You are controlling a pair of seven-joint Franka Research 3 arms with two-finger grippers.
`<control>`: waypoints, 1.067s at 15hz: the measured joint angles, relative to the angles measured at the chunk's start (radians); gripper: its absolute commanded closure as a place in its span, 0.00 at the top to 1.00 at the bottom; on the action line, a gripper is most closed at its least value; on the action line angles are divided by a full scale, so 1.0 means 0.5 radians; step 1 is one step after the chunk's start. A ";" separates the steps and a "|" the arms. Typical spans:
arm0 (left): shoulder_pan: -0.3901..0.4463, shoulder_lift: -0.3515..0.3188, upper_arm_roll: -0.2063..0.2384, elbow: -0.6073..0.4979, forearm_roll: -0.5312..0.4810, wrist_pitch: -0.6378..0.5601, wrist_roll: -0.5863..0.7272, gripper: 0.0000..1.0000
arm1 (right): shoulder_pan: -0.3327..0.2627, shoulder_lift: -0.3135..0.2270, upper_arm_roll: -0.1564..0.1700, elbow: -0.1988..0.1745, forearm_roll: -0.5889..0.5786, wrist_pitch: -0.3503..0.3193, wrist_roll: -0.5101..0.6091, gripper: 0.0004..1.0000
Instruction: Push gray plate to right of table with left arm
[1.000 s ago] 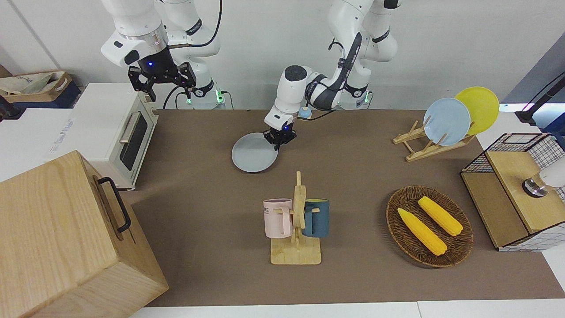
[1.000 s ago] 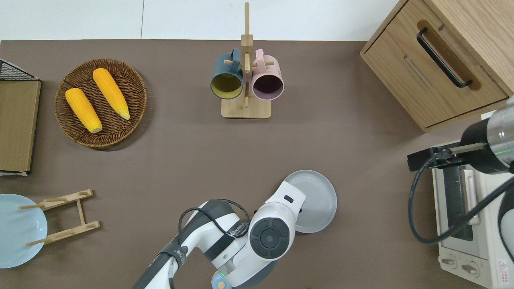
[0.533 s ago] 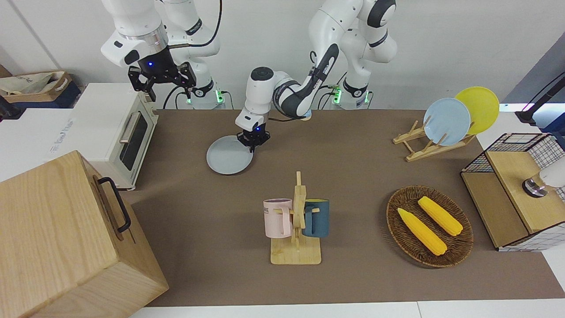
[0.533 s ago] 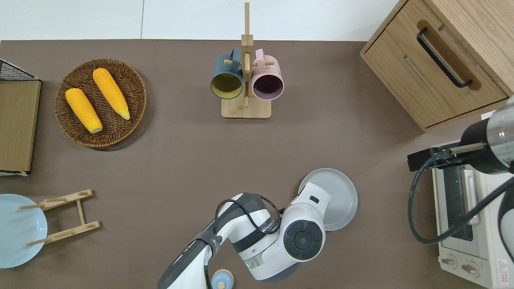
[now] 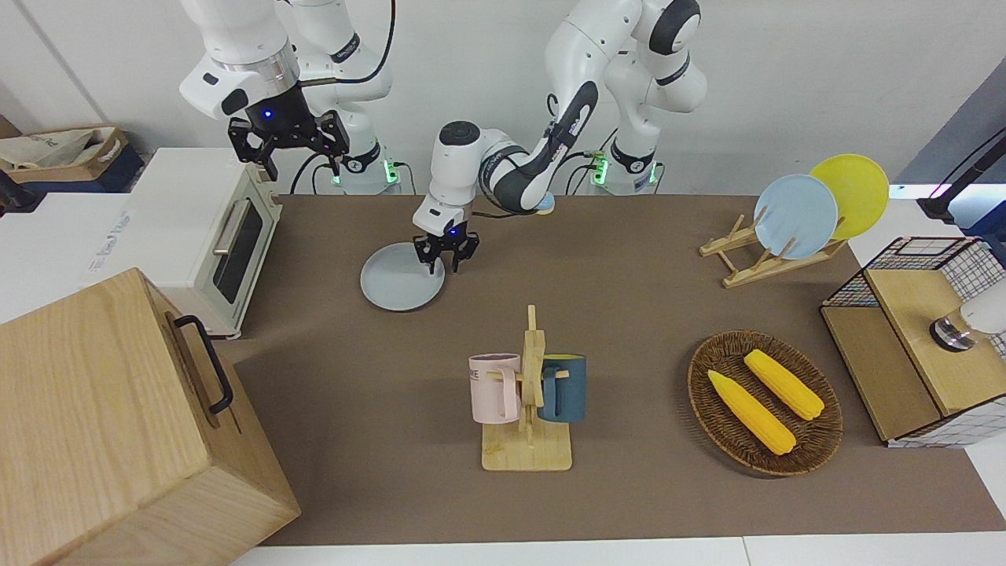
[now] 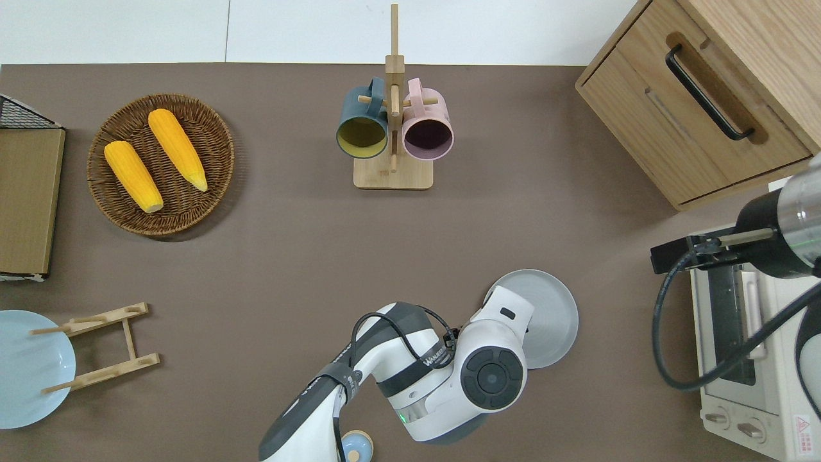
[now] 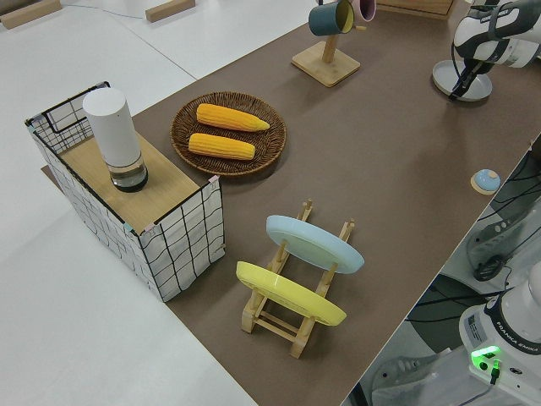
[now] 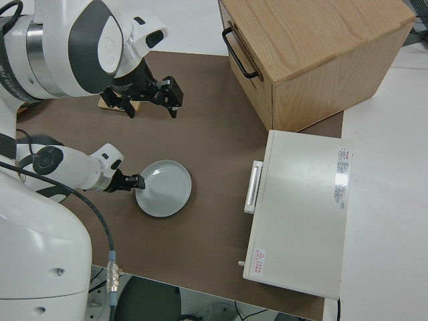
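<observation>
The gray plate (image 5: 399, 281) (image 6: 548, 314) (image 8: 165, 190) lies flat on the brown table (image 5: 629, 314), on the robots' half and a short way from the toaster oven. My left gripper (image 5: 446, 266) (image 8: 138, 182) is low at the plate's rim, on the side toward the left arm's end of the table. Its fingers are spread, with the plate's rim between them. In the overhead view the left arm's wrist (image 6: 494, 375) hides the fingers and part of the plate. The right arm is parked, its gripper (image 5: 288, 157) open.
A white toaster oven (image 5: 212, 236) and a wooden cabinet (image 5: 118, 424) stand at the right arm's end. A mug stand (image 5: 528, 393) is at mid-table, farther from the robots. A corn basket (image 5: 764, 402), a plate rack (image 5: 774, 251) and a wire crate (image 5: 919, 338) fill the left arm's end.
The gray plate slid toward the right arm's end of the table, with the left gripper following at its rim. The gripper's fingers now stand apart.
</observation>
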 measured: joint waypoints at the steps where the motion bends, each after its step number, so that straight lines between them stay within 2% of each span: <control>1: 0.004 -0.003 0.014 0.013 0.005 -0.019 0.000 0.99 | 0.000 0.000 0.000 0.000 0.000 0.000 0.000 0.98; 4: 0.077 -0.060 0.045 0.037 0.021 -0.176 0.144 0.99 | 0.000 0.000 0.000 0.000 0.000 0.000 0.000 0.98; 6: 0.216 -0.150 0.045 0.038 0.011 -0.310 0.367 0.99 | 0.000 0.000 0.000 0.000 0.000 0.000 0.000 0.98; 11: 0.597 -0.477 0.054 0.030 -0.399 -0.731 1.246 0.99 | 0.000 0.000 0.000 0.000 0.000 0.000 0.000 0.98; 16: 1.045 -0.748 0.076 0.043 -0.506 -1.174 1.961 0.99 | 0.000 0.000 0.000 0.000 0.000 0.000 0.000 0.98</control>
